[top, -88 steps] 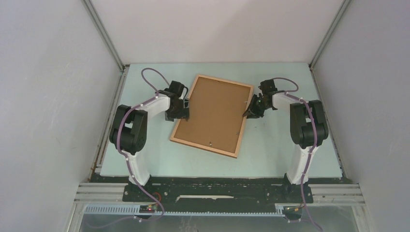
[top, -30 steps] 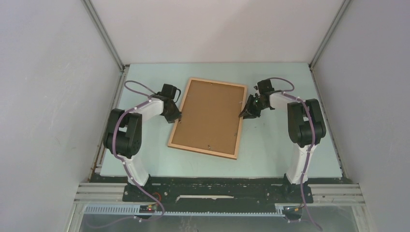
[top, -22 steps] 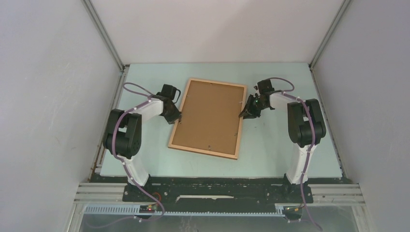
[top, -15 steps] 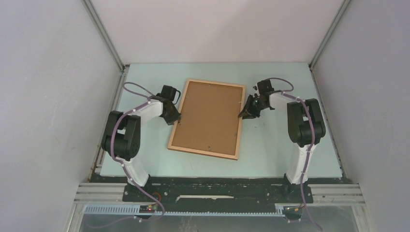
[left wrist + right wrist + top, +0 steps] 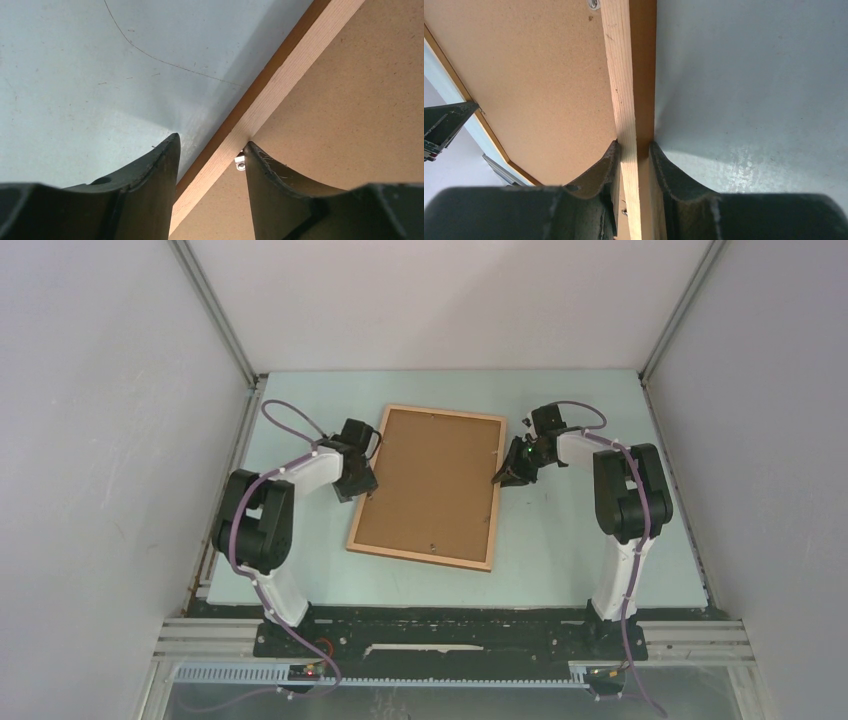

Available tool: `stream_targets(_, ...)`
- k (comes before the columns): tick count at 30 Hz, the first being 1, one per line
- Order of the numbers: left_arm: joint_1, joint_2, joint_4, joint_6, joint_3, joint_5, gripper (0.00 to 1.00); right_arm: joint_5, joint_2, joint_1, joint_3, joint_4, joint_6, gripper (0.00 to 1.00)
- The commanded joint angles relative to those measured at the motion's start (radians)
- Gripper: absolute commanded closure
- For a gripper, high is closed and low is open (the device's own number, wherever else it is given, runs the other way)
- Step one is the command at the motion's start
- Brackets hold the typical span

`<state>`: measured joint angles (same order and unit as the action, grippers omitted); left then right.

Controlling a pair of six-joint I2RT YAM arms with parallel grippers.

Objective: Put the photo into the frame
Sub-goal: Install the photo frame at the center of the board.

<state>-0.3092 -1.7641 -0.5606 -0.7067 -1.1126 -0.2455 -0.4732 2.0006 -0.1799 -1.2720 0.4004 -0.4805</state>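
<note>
The frame (image 5: 440, 413) lies back-up on the table, with the brown backing board (image 5: 430, 485) filling it. The photo is hidden. My left gripper (image 5: 362, 483) is open over the frame's left rail (image 5: 280, 80). In the left wrist view (image 5: 209, 145) one finger is over the table and the other over the backing board (image 5: 350, 100), beside a white clip (image 5: 240, 162). My right gripper (image 5: 500, 477) is shut on the frame's right rail (image 5: 621, 75). In the right wrist view (image 5: 633, 146) both fingers press against the wood.
The pale green table (image 5: 560, 540) is enclosed by grey walls on the left, right and back. A metal fitting (image 5: 594, 4) sits on the backing board (image 5: 534, 75) near the right rail. Part of the left arm (image 5: 444, 130) shows beyond the frame's far edge.
The frame's far end has swung left, so it lies squarer to the table. My left gripper slid a little nearer along the left rail. My right gripper stayed clamped on the right rail.
</note>
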Motion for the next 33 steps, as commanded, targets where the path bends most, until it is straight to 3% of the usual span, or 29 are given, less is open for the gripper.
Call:
stream_targets(1,0.005,0.029,-0.014,0.036,-0.006,-0.077,0.43,0.016,0.024,0.001,-0.026,0.029,0.008,0.86)
stream_targets(9,0.008,0.106,0.093,0.057,0.083,-0.021,0.23,0.018,0.027,0.000,-0.029,0.032,0.012,0.87)
stream_targets(14,0.008,0.242,0.141,0.075,0.130,0.003,0.00,0.045,0.006,-0.005,-0.022,0.035,0.014,0.87)
stream_targets(18,0.019,0.347,0.142,0.064,0.180,0.036,0.00,0.043,0.007,-0.007,-0.021,0.029,0.012,0.86)
stream_targets(26,0.020,0.353,0.086,-0.047,0.229,0.109,0.00,0.036,0.009,-0.007,-0.021,0.028,0.011,0.86)
stream_targets(33,0.035,0.127,-0.009,0.005,0.060,0.126,0.01,0.031,0.008,-0.007,-0.022,0.025,0.013,0.86)
